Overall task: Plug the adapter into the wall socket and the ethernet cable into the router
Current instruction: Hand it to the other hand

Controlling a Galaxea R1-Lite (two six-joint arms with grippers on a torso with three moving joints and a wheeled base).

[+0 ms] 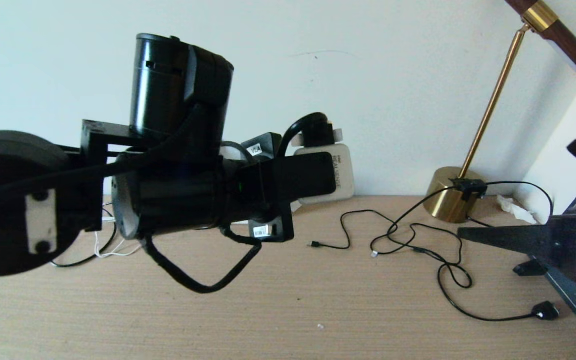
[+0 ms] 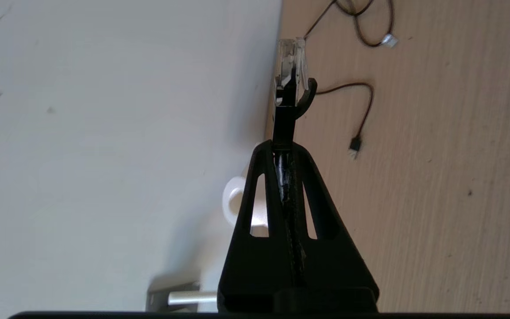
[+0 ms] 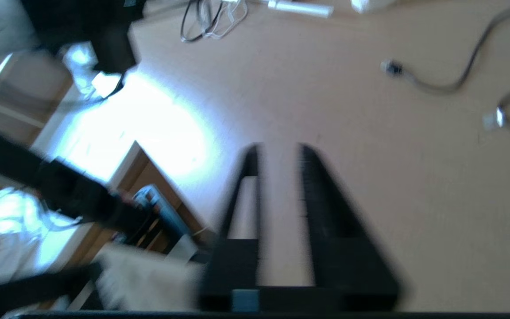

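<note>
Your left gripper [image 2: 287, 146] has its jaws pressed together on the ethernet cable [image 2: 288, 115], a thin black lead whose black-booted, clear-tipped plug sticks out past the fingertips, pointing toward the junction of the pale wall and the light wooden desk [image 1: 288, 310]. In the head view the left arm fills the left and middle of the frame, reaching toward the wall, and it hides whatever stands directly behind it. You cannot see the router or its ports in any view, so the plug is clearly not seated yet; judged from this, the cable half of the job is in the carrying stage, with alignment and insertion left.

Your right gripper [image 3: 277, 155] hangs over bare desk with a narrow gap between its fingers and nothing in them; in the head view it enters at the right edge.

You also cannot make out the adapter or the wall socket with any certainty, so treat that half as unconfirmed.

Elsewhere on the desk lie other thin black cables [image 1: 418, 240] in loose loops, and a brass desk lamp [image 1: 450, 200] stands by the wall at the right.
</note>
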